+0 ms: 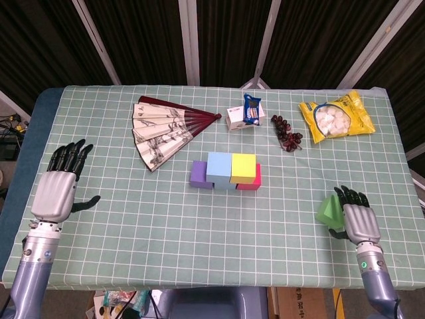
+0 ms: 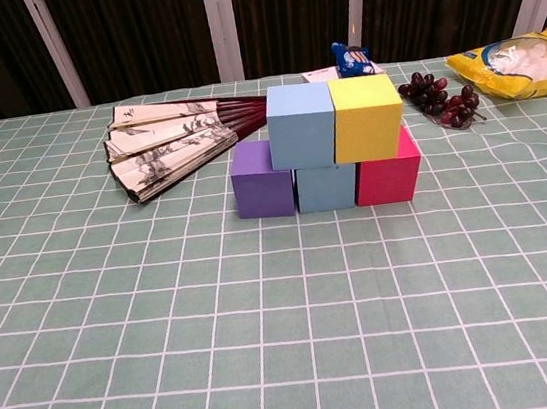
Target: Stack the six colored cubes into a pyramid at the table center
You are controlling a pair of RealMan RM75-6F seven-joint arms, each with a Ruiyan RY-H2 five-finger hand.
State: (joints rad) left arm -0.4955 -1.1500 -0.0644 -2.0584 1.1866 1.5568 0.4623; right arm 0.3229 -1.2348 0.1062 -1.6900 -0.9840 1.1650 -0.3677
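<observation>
Five cubes stacked at table (image 1: 199, 226) center, two rows done. My right hand (image 1: 358, 221) is open beside green cube (image 1: 327, 211) near right edge; top left. Left hand (image 1: 56, 189) released.

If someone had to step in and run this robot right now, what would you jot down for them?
Left hand: holds nothing, fingers spread, over the table's left edge.
Right hand: open beside the green cube, which looks tilted, near the right front edge.
Done: bottom row of purple cube, blue cube and red cube at the centre; light blue cube and yellow cube sit on them.
Left: carry the green cube over and set it on top of the upper pair.
</observation>
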